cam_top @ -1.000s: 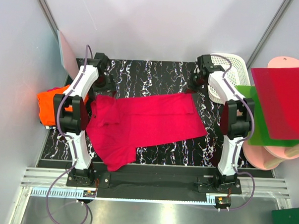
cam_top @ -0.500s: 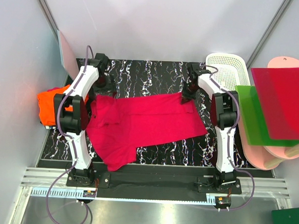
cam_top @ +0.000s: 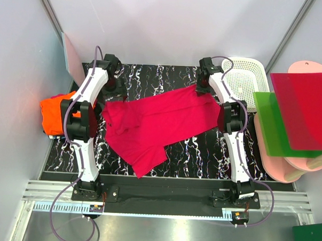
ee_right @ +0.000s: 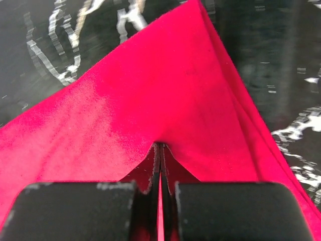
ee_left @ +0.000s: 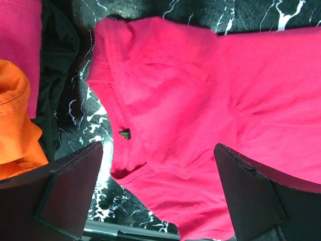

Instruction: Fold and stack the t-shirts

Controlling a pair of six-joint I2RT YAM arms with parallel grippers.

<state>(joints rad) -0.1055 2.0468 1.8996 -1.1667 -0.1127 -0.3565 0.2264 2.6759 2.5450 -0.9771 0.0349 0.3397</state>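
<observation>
t-shirt [cam_top: 161,120] on table [cam_top: 168,78] — second t-shirt [cam_top: 53,116] left

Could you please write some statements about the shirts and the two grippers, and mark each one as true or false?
1. The right gripper is shut on a corner of the red t-shirt. True.
2. The left gripper is shut on the orange t-shirt. False: it is open above the red t-shirt and holds nothing.
3. The orange t-shirt lies at the left edge of the table. True.
4. The red t-shirt is folded into a small square. False: it lies spread out on the table.
</observation>
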